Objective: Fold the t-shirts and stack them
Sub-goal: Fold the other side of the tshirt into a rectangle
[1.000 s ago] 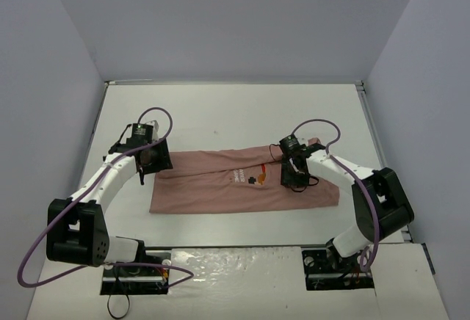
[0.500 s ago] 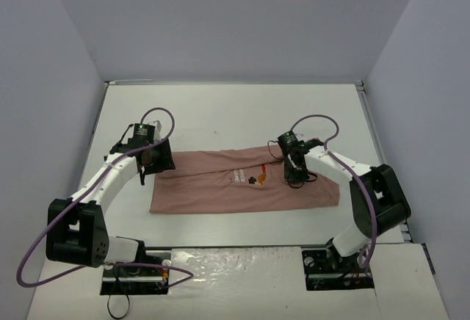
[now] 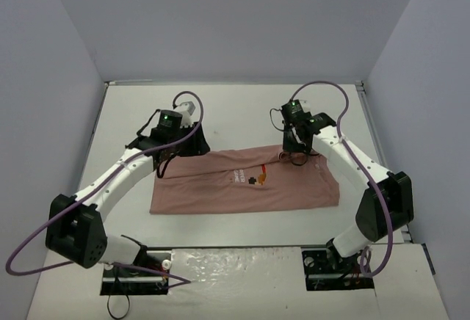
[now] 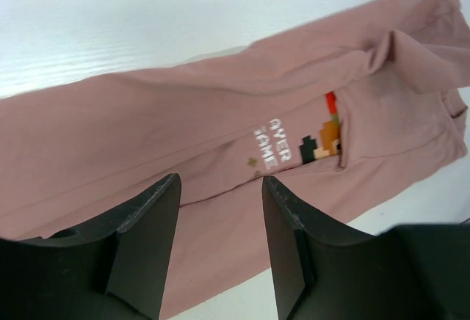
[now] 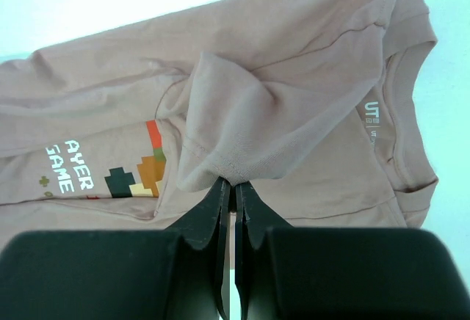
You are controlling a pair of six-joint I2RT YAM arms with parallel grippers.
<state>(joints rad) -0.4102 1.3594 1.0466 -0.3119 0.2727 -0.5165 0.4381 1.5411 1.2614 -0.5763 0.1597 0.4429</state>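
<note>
The dusty-pink t-shirt [image 3: 220, 191] lies folded into a long strip across the middle of the white table, with its orange-and-dark graphic [image 3: 257, 178] facing up. My right gripper [image 3: 293, 155] is over the collar end. In the right wrist view it [image 5: 233, 183] is shut on a raised fold of the shirt [image 5: 294, 63], beside the graphic [image 5: 143, 169]. My left gripper [image 3: 167, 160] hovers at the shirt's left far edge. In the left wrist view it [image 4: 220, 182] is open and empty above the cloth [image 4: 147, 129], with white lettering [image 4: 273, 144] ahead of it.
The white table [image 3: 235, 114] is closed in by grey walls on the left, back and right. A metal rail [image 3: 242, 82] runs along the far edge. Purple cables loop off both wrists.
Both wrists have moved toward the back of the table. The right gripper has risen with a pinch of shirt cloth. The left gripper has shifted right along the shirt's far edge.
</note>
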